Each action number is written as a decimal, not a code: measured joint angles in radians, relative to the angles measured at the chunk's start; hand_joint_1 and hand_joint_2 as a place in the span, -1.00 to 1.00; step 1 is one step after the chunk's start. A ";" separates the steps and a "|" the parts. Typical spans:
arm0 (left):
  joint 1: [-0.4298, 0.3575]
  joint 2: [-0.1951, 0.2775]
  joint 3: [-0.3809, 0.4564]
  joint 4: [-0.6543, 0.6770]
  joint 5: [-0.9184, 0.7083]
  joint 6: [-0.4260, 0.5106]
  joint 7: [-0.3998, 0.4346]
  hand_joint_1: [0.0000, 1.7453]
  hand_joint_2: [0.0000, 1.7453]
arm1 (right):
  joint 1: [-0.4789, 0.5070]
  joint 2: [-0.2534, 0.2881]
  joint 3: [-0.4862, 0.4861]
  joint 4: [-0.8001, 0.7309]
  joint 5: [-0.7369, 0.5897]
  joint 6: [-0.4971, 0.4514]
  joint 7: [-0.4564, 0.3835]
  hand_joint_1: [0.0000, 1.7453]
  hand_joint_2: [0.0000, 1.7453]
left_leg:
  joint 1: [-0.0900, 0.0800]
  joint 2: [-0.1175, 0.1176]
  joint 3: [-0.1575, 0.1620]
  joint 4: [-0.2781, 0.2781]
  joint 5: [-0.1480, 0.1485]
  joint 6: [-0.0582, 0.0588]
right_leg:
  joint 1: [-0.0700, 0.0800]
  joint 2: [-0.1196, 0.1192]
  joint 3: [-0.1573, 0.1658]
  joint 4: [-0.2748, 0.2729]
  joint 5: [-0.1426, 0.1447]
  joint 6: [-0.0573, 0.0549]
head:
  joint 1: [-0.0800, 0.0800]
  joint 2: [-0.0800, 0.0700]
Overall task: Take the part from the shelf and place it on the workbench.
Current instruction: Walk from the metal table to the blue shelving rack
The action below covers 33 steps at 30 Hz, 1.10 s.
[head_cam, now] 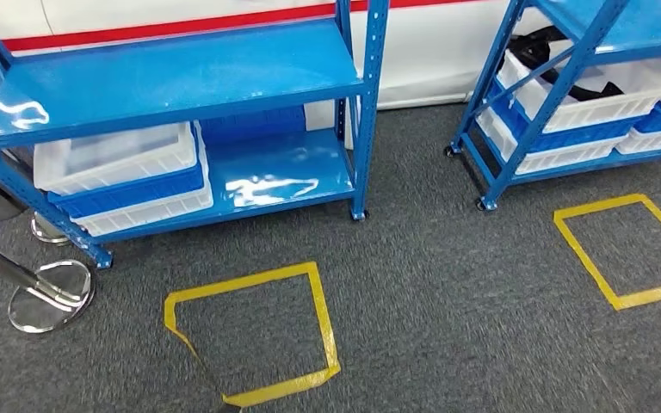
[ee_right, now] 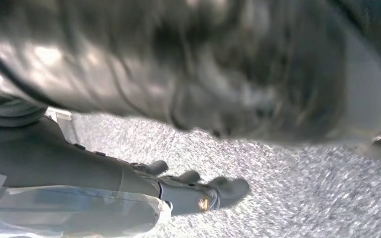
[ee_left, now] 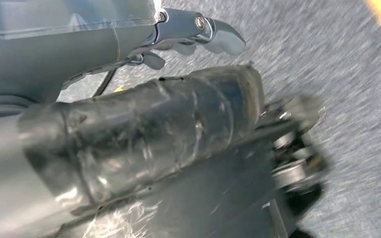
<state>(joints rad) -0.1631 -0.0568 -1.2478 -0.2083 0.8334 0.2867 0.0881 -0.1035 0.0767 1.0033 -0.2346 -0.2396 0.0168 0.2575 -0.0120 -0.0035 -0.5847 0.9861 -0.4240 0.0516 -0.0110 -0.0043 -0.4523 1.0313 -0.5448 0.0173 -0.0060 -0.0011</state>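
Two blue shelves stand ahead in the head view. The left shelf (head_cam: 172, 77) has a bare top board and white and blue bins (head_cam: 120, 172) below. The right shelf (head_cam: 559, 95) carries white bins (head_cam: 602, 99) with dark parts (head_cam: 568, 73) lying in one. My left hand (ee_left: 188, 32) hangs over grey carpet in the left wrist view, its fingers apart and holding nothing. In the right wrist view my right hand (ee_right: 198, 191) also hangs above the carpet, with loosely extended fingers and nothing in it.
Two yellow tape squares mark the carpet, one (head_cam: 258, 331) before the left shelf and one (head_cam: 628, 249) before the right shelf. Chrome stanchion bases (head_cam: 47, 297) stand at the left. A white wall with a red stripe (head_cam: 224, 24) runs behind.
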 joint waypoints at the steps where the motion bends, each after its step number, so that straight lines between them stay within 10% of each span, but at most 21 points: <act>1: -0.002 0.000 0.000 0.000 0.000 0.001 0.000 -1.00 -1.00 | -0.001 0.000 0.000 0.000 0.000 0.000 0.000 -1.00 -1.00 | 0.000 -0.001 0.006 -0.002 -0.002 0.002 | 0.000 0.001 -0.019 0.035 -0.006 0.003 | 0.002 0.000; 3: -0.003 -0.001 -0.001 0.000 0.000 0.003 -0.002 -1.00 -1.00 | -0.002 -0.001 0.005 0.000 -0.001 0.001 0.000 -1.00 -1.00 | 0.000 -0.014 0.052 -0.003 -0.035 0.003 | 0.000 0.003 -0.117 0.095 -0.016 0.007 | 0.006 0.000; 5: -0.002 -0.002 -0.002 0.000 -0.001 0.005 -0.002 -1.00 -1.00 | 0.002 -0.001 0.010 0.001 -0.003 0.002 0.001 -1.00 -1.00 | -0.002 -0.030 0.094 0.003 -0.078 -0.001 | 0.002 0.012 -0.194 0.068 0.049 0.004 | 0.008 0.000; 7: -0.004 -0.003 -0.003 0.000 -0.001 0.005 -0.002 -1.00 -1.00 | 0.003 -0.001 0.013 0.001 -0.003 0.005 0.001 -1.00 -1.00 | -0.004 -0.037 0.100 0.012 -0.097 -0.012 | 0.006 0.019 -0.191 0.013 0.126 -0.009 | 0.007 0.000; 10: -0.006 -0.003 -0.004 0.000 -0.002 0.006 -0.002 -1.00 -1.00 | 0.001 -0.001 0.015 0.001 -0.003 0.007 0.001 -1.00 -1.00 | -0.006 -0.035 0.101 0.030 -0.104 -0.028 | 0.002 0.014 -0.178 0.003 0.134 -0.029 | 0.007 0.000; 16: -0.009 -0.002 -0.008 0.000 -0.003 0.007 -0.002 -1.00 -1.00 | -0.001 -0.001 0.016 0.002 -0.003 0.008 0.001 -1.00 -1.00 | 0.013 -0.006 -0.071 0.291 -0.204 -0.062 | -0.002 0.000 -0.151 -0.002 0.113 -0.043 | 0.001 0.000; 21: -0.009 -0.002 -0.010 0.000 -0.003 0.009 -0.002 -1.00 -1.00 | -0.001 -0.001 0.016 0.002 -0.003 0.007 0.001 -1.00 -1.00 | 0.010 0.015 -0.010 0.059 -0.051 -0.049 | -0.002 -0.009 -0.121 -0.002 0.093 -0.032 | 0.001 0.000; 26: -0.010 -0.002 -0.013 0.000 -0.004 0.013 -0.004 -1.00 -1.00 | -0.004 -0.001 0.017 0.002 -0.003 0.006 0.001 -1.00 -1.00 | 0.008 0.013 0.010 0.016 -0.025 -0.021 | 0.001 -0.015 -0.117 0.010 0.070 -0.001 | 0.000 0.000; 29: -0.013 -0.002 -0.013 0.000 -0.004 0.016 -0.007 -1.00 -1.00 | -0.004 -0.001 0.017 0.002 -0.003 0.000 0.001 -1.00 -1.00 | 0.010 0.012 0.015 0.007 -0.019 -0.008 | 0.001 -0.005 -0.179 0.149 -0.014 0.007 | 0.006 0.000; 31: -0.013 -0.003 -0.014 0.000 -0.004 0.019 -0.007 -1.00 0.00 | -0.003 -0.001 0.018 0.002 -0.003 -0.004 0.001 -1.00 -1.00 | 0.007 0.010 0.015 0.009 -0.022 -0.004 | 0.001 -0.002 -0.229 0.251 -0.052 0.009 | 0.008 0.000; 33: -0.012 -0.003 -0.014 0.000 -0.003 0.022 -0.006 -1.00 1.00 | -0.002 -0.001 0.019 0.002 -0.003 -0.007 0.001 -1.00 -1.00 | 0.007 0.006 0.016 0.013 -0.026 -0.004 | 0.000 -0.002 -0.221 0.231 -0.017 0.010 | 0.008 0.000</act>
<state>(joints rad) -0.1746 -0.0595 -1.2620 -0.2079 0.8300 0.3084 0.0817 -0.1056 0.0754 1.0219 -0.2329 -0.2430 0.0095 0.2583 -0.0053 0.0020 -0.5686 0.9990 -0.4496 0.0474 -0.0109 -0.0062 -0.6734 1.2622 -0.5617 0.0270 0.0025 -0.0011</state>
